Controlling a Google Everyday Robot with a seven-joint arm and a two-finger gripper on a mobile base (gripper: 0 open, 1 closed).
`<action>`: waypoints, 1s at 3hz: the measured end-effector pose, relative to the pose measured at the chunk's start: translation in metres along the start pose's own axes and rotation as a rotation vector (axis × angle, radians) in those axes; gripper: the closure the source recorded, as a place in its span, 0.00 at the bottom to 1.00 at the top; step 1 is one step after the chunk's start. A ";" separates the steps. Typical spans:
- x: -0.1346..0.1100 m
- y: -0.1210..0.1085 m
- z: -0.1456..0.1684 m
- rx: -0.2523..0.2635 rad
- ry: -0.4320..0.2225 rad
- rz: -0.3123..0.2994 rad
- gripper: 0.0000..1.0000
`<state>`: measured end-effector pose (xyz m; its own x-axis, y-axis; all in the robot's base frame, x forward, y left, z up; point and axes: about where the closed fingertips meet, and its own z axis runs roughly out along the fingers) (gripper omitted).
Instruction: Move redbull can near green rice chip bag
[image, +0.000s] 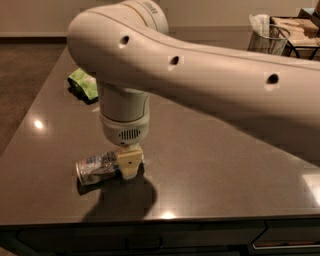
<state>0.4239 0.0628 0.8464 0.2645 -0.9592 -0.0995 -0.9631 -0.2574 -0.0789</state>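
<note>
Redbull can (97, 169) lying on its side, claw (129, 162) at its right end (grasp cannot be told).

Dim, warm indoor light falls on the dark glossy bench (210, 165), which throws back small white glints at 9, 6 and 3 o'clock. The cream plastic tool (129, 162), low at 7 o'clock over the slim silver redbull can (97, 169), casts a broad soft shadow toward 6 o'clock.
</note>
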 end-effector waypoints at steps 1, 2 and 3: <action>0.005 -0.005 0.001 -0.007 0.012 0.013 0.64; 0.030 -0.026 -0.008 -0.006 0.020 0.084 0.88; 0.062 -0.063 -0.022 -0.003 0.010 0.165 1.00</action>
<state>0.4996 0.0166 0.8670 0.1020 -0.9897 -0.1006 -0.9936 -0.0963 -0.0596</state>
